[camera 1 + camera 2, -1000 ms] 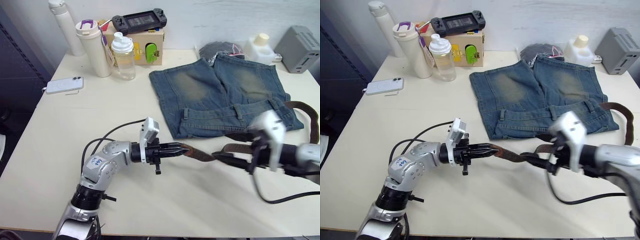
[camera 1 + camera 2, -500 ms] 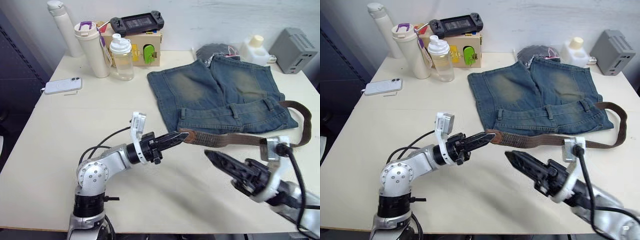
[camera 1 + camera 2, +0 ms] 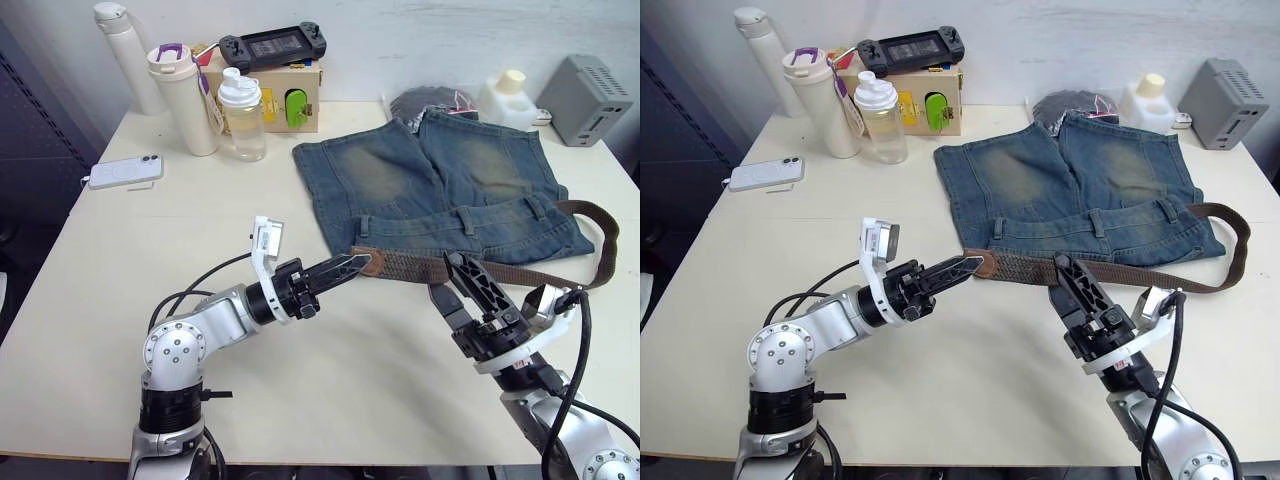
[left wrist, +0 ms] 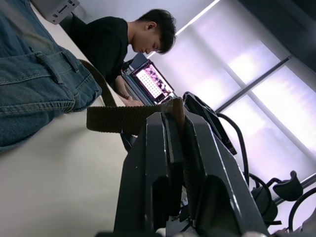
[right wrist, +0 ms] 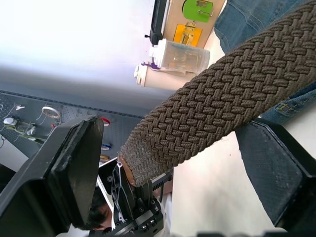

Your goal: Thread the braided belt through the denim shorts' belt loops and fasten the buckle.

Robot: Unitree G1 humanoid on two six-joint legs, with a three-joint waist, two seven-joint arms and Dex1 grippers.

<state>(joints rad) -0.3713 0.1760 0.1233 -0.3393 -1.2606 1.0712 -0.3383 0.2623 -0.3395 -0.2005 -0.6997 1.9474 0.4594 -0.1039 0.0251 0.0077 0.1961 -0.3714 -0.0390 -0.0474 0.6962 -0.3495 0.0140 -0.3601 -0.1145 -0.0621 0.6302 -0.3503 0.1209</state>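
- The denim shorts (image 3: 440, 185) lie flat on the counter (image 3: 200, 230), with the waistband on the side near the robot.
- Small belt loops (image 3: 475, 222) stand up across that waistband.
- The braided belt (image 3: 500, 270) hangs above the counter just in front of the waistband. It bends around the right corner of the shorts.
- The left gripper (image 3: 355, 265) is clenched on the tan end of the belt. It holds that end up off the counter, just beside the left corner of the waistband.
- In the left wrist view the strap comes out from between the two pressed black fingers (image 4: 153, 148).
- The right gripper (image 3: 462, 285) is released, with its fingers spread wide. It sits at the belt, a little way along from the left gripper.
- In the right wrist view the woven strap passes between the two wide-apart fingers (image 5: 74, 163). I cannot tell if they touch it.
- At the back of the counter stand a white cup with a purple lid (image 3: 183, 95), a clear bottle (image 3: 243, 112) and a small wooden box (image 3: 285, 95). A black game controller (image 3: 275, 44) lies on the box.
- A white phone (image 3: 125, 170) lies on the left side of the counter.
- A person in a black top (image 4: 106, 47) shows in the left wrist view.
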